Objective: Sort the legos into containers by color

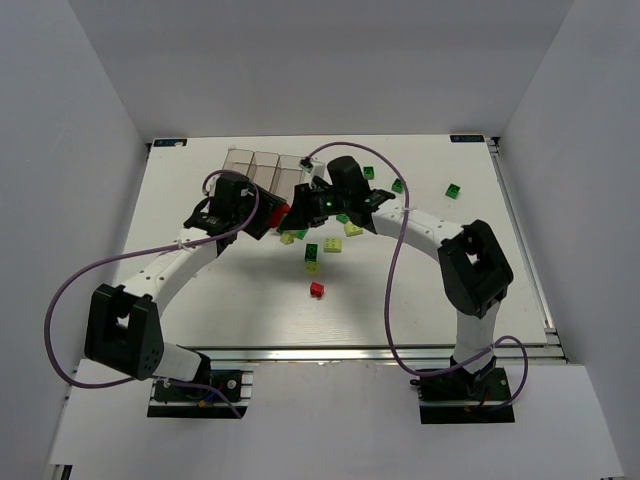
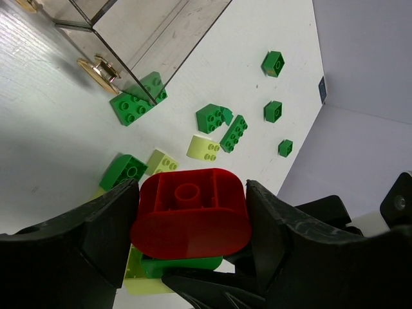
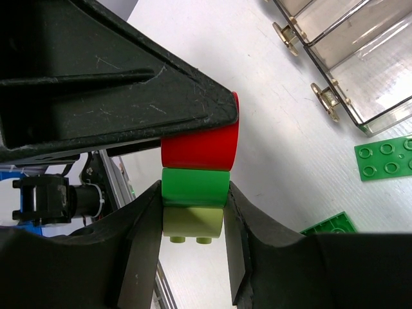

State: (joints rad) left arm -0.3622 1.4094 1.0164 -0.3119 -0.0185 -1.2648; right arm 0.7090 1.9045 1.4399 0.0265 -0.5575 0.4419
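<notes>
**While three colours sit locked in one stack, no bin can take a brick**

Because the red brick (image 2: pixel 191 215), green brick (image 3: pixel 194 187) and pale brick (image 3: pixel 192 222) are pressed into one stack, we hold it from two sides, just in front of the bins (image 1: pixel 262 172). Our left gripper (image 2: pixel 192 193) is closed partway on the red brick, with a finger against each side. Our right gripper (image 3: pixel 193 206) is closed partway too, its fingers pressed against the green brick and the pale one joined to it. We judge that the opposed grips are there to pull the stack apart, since each colour needs its own bin.

The three bins are clear and joined side by side, and the parts we can see look empty. A green plate (image 3: pixel 383 158) lies just outside one bin's near end. In the left wrist view green pieces sit at a bin corner, where we cannot tell inside from outside. Other loose bricks (image 1: pixel 317 290) lie scattered on the table (image 1: pixel 250 300), unsorted.
</notes>
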